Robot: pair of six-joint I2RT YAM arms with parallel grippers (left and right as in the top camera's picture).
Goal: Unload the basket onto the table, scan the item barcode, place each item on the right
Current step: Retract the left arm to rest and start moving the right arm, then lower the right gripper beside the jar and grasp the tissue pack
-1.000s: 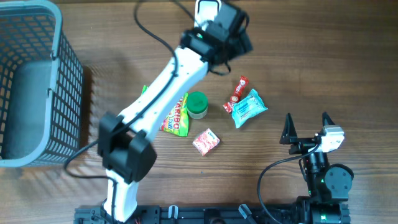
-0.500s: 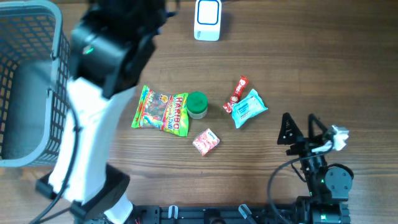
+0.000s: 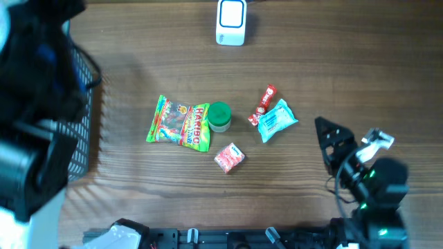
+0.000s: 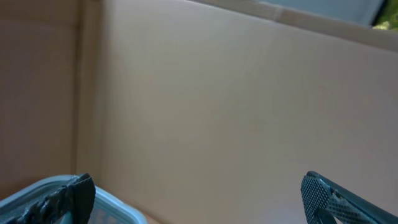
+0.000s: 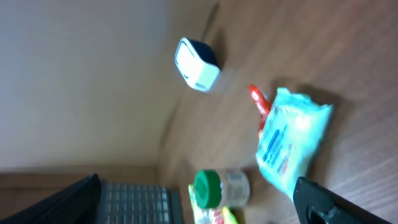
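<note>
The white scanner [image 3: 231, 22] stands at the far edge of the table and shows as the scanner [image 5: 196, 64] in the right wrist view. Items lie mid-table: a Haribo bag [image 3: 178, 123], a green-lidded jar [image 3: 219, 116], a red stick packet [image 3: 264, 104], a light blue packet [image 3: 278, 120] and a small pink packet [image 3: 229, 157]. My right gripper [image 3: 349, 137] hovers open to the right of them, empty, facing the blue packet [image 5: 289, 140] and the jar [image 5: 221, 186]. My left gripper [image 4: 199, 205] is open and empty, raised high over the basket rim [image 4: 118, 208].
The left arm [image 3: 34, 104] looms large and blurred at the left, covering most of the grey basket [image 3: 86, 131]. The basket [image 5: 134, 202] also shows beyond the jar in the right wrist view. A beige wall [image 4: 236, 93] fills the left wrist view.
The left arm has swung from the scanner at the top back to the left, rising over the basket. The right gripper has tilted and shifted slightly left. The items have not moved.
</note>
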